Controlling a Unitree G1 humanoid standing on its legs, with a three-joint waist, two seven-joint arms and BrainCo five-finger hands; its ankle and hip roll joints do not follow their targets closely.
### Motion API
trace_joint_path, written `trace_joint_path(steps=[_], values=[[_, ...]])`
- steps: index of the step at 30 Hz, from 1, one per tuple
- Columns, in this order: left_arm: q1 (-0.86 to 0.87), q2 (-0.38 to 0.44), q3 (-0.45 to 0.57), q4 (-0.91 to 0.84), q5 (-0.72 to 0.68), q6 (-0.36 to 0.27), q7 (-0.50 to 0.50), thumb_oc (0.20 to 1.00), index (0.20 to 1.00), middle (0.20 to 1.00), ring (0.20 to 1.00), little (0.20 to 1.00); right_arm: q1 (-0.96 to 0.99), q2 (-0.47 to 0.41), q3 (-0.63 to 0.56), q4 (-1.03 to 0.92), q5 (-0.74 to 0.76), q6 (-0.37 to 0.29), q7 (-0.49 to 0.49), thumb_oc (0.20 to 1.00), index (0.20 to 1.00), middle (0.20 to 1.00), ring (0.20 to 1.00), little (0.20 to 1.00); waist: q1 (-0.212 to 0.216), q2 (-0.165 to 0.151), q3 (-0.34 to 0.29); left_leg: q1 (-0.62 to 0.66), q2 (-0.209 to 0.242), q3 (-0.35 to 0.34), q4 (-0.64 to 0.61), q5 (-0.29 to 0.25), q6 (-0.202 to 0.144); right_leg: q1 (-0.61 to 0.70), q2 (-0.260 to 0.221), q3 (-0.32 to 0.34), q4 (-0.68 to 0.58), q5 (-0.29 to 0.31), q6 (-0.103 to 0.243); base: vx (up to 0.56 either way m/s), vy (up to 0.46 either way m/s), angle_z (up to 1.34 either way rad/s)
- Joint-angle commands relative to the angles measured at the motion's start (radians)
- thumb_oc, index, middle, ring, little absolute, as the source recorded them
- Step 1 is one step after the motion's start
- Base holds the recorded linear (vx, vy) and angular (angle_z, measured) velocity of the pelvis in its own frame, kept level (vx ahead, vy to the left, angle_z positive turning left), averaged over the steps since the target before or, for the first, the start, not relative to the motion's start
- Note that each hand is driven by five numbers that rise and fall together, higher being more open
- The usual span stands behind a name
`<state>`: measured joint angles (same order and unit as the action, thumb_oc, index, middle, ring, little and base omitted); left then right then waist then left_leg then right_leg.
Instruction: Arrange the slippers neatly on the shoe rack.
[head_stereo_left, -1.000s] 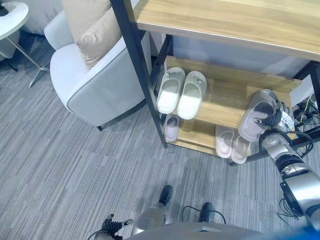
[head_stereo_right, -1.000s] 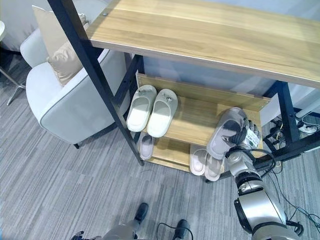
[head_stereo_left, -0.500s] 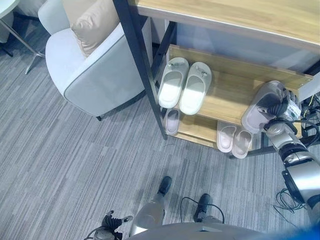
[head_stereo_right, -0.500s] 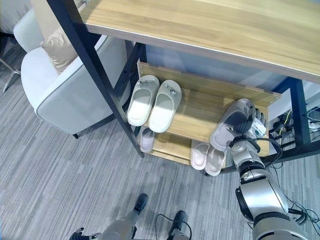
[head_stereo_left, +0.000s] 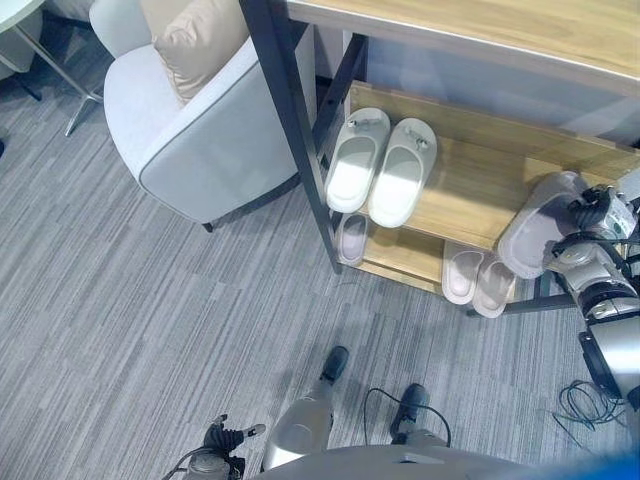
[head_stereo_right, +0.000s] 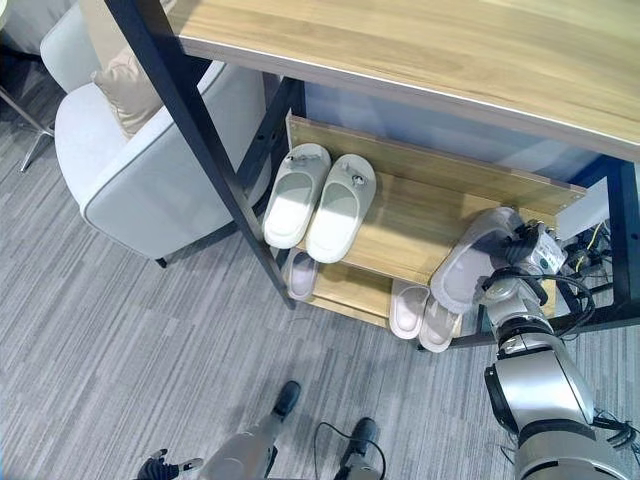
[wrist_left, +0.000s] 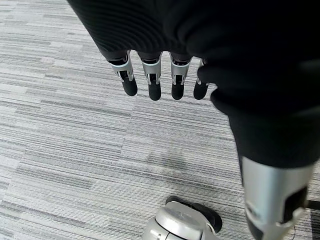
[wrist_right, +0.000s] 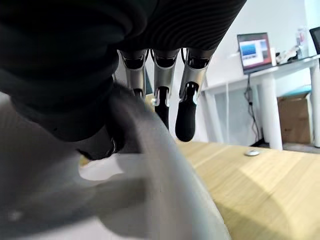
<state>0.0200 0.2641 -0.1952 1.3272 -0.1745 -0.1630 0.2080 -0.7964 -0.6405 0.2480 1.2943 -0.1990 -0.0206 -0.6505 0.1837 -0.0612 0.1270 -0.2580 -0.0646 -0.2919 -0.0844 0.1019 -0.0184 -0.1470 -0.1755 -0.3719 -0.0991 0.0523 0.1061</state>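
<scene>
From left to right: an armchair (head_stereo_left: 200, 150) with a cushion (head_stereo_left: 195, 40) stands on the carpet just beside the shoe rack (head_stereo_left: 290, 120), whose black post rises between them. The left hand (wrist_left: 155, 75) hangs over the carpet with its fingers straight and relaxed, holding nothing. On the middle shelf (head_stereo_left: 470, 180) a pale pair of slippers (head_stereo_left: 382, 170) lies side by side near the left end, toes toward the back. Below, on the bottom shelf (head_stereo_left: 400, 262), a single slipper (head_stereo_left: 352, 238) rests by the post and another pair (head_stereo_left: 477, 280) lies further right. At the right end of the middle shelf the right hand (head_stereo_right: 520, 262) holds a grey slipper (head_stereo_left: 535, 235), tilted with its lower end overhanging the shelf's front edge; in the right wrist view the fingers (wrist_right: 187, 107) reach along one side of its strap (wrist_right: 145, 150) while the thumb presses the other, a pinch on the strap. The slipper appears light, soft and flexible, probably foam or rubber, so it should bend rather than break and may flop if held by one end. The arched strap or the sole's side edges near the middle seem the surest places to take hold.
</scene>
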Motion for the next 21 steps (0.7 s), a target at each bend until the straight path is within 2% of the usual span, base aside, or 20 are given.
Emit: trace_joint_path(steps=[1, 5, 8, 11, 13, 15, 17, 20, 21], values=[[-0.033, 0.027, -0.033, 0.081, 0.025, 0.007, 0.030, 1.000, 1.000, 1.000, 1.000, 1.000, 0.035, -0.018, 0.045, 0.024, -0.007, 0.037, 0.019, 0.200, 0.200, 0.200, 0.200, 0.200, 0.027, -0.005, 0.008, 0.045, 0.001, -0.008, -0.003, -0.091, -0.027, 0.090, -0.056, -0.072, 0.012, -0.002, 0.083, 0.01, 0.003, 0.06], [-0.036, 0.025, -0.031, 0.087, 0.043, 0.014, 0.035, 1.000, 1.000, 1.000, 1.000, 1.000, 0.060, -0.010, 0.051, 0.005, -0.037, 0.038, 0.009, 0.200, 0.200, 0.200, 0.200, 0.200, 0.021, -0.006, 0.005, 0.054, 0.006, 0.000, -0.003, -0.094, -0.026, 0.092, -0.056, -0.067, 0.012, -0.006, 0.082, 0.00, 0.001, 0.01], [-0.044, 0.025, -0.024, 0.091, 0.047, 0.019, 0.038, 1.000, 1.000, 1.000, 1.000, 1.000, 0.073, 0.005, 0.046, -0.076, -0.027, 0.014, 0.010, 0.200, 0.200, 0.200, 0.200, 0.200, 0.014, -0.006, 0.004, 0.061, 0.009, 0.003, -0.003, -0.096, -0.024, 0.097, -0.055, -0.063, 0.012, -0.008, 0.080, -0.02, 0.004, -0.02], [-0.054, 0.023, -0.010, 0.089, 0.049, 0.024, 0.042, 1.000, 1.000, 1.000, 1.000, 1.000, 0.120, 0.030, 0.055, -0.255, -0.036, -0.026, 0.038, 0.200, 0.200, 0.200, 0.200, 0.200, -0.004, -0.012, -0.008, 0.069, 0.012, 0.009, -0.003, -0.098, -0.023, 0.104, -0.054, -0.060, 0.012, -0.010, 0.077, -0.02, -0.009, -0.06], [-0.047, 0.016, 0.033, 0.073, 0.044, 0.031, 0.042, 1.000, 1.000, 1.000, 1.000, 1.000, 0.268, 0.069, 0.000, -0.688, -0.055, -0.067, 0.085, 0.200, 0.200, 0.200, 0.200, 0.200, -0.032, -0.012, -0.024, 0.103, 0.030, 0.024, -0.003, -0.109, -0.022, 0.127, -0.045, -0.044, 0.020, -0.023, 0.069, -0.03, -0.052, -0.02], [-0.045, 0.009, 0.081, 0.063, 0.055, 0.031, 0.034, 1.000, 1.000, 1.000, 1.000, 1.000, 0.463, 0.091, -0.053, -0.929, -0.055, -0.123, 0.165, 0.200, 0.200, 0.200, 0.200, 0.200, -0.061, -0.006, -0.049, 0.131, 0.043, 0.032, -0.003, -0.115, -0.023, 0.148, -0.035, -0.033, 0.023, -0.038, 0.060, -0.05, -0.122, -0.23], [-0.034, 0.007, 0.101, 0.057, 0.075, 0.035, 0.023, 1.000, 1.000, 1.000, 1.000, 1.000, 0.591, 0.091, -0.071, -1.068, -0.048, -0.158, 0.248, 0.200, 0.200, 0.200, 0.200, 0.200, -0.069, -0.003, -0.062, 0.152, 0.055, 0.029, 0.003, -0.122, -0.028, 0.170, -0.025, -0.035, 0.047, -0.073, 0.047, -0.08, -0.165, -0.19], [-0.030, 0.011, 0.102, 0.050, 0.090, 0.035, 0.022, 1.000, 1.000, 1.000, 1.000, 1.000, 0.612, 0.069, -0.065, -1.127, -0.056, -0.170, 0.282, 0.200, 0.200, 0.200, 0.200, 0.200, -0.070, 0.002, -0.057, 0.166, 0.065, 0.019, 0.009, -0.121, -0.033, 0.171, -0.019, -0.037, 0.097, -0.103, 0.032, -0.06, -0.106, -0.17], [-0.024, 0.026, 0.100, 0.045, 0.109, 0.033, 0.020, 1.000, 1.000, 1.000, 1.000, 1.000, 0.583, 0.047, -0.047, -1.165, -0.051, -0.189, 0.303, 0.200, 0.200, 0.200, 0.200, 0.200, -0.066, 0.007, -0.045, 0.181, 0.078, 0.009, 0.039, -0.130, -0.039, 0.174, -0.005, -0.034, 0.151, -0.146, 0.008, -0.11, -0.204, 0.04]])
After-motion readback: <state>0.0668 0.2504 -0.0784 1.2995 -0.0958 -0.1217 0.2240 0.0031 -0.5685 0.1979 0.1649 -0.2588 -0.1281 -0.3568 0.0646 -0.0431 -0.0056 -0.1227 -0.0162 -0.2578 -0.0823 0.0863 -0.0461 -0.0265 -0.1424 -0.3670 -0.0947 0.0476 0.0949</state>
